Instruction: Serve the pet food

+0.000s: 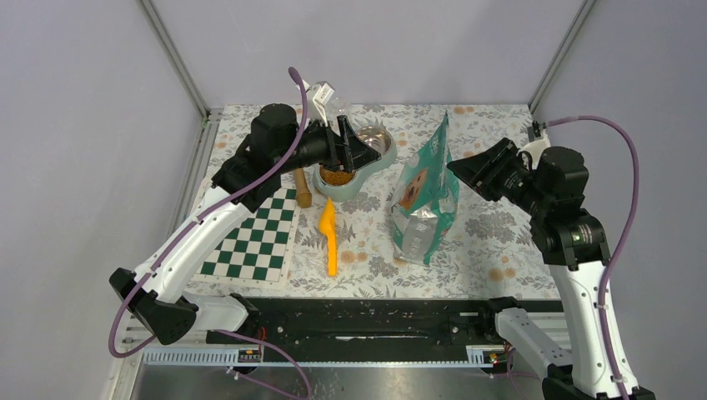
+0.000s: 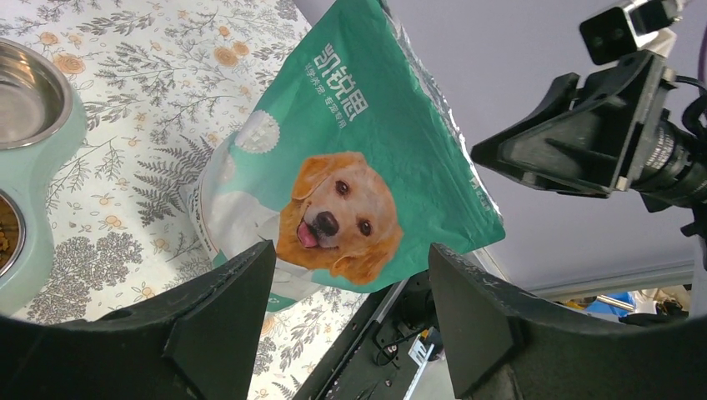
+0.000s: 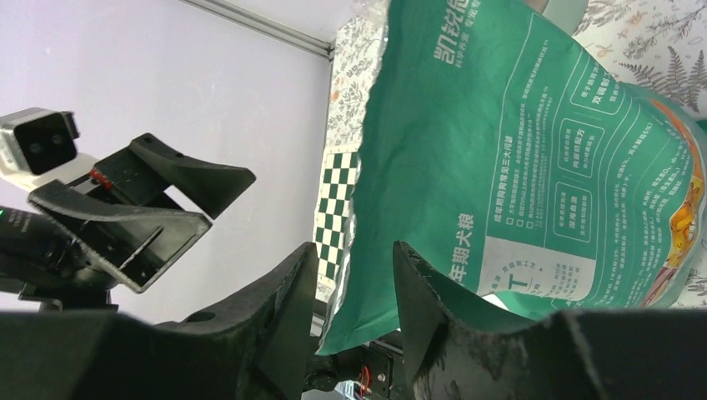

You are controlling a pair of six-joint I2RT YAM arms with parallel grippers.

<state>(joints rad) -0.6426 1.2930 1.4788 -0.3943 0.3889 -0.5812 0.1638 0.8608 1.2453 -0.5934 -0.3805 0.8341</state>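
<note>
The pet food fills the near bowl of a pale green double feeder; its edge also shows as pet food in the left wrist view. The far steel bowl holds nothing. My left gripper hovers over the feeder, open and holding nothing. An orange scoop lies on the cloth in front of the feeder. The teal dog-print bag stands upright. My right gripper is open at the bag's right edge; the bag shows in the gap, not pinched.
A green checkered mat lies at the left, with a brown wooden piece beside it. A floral cloth covers the table. Metal frame posts stand at the back corners. A black rail runs along the near edge.
</note>
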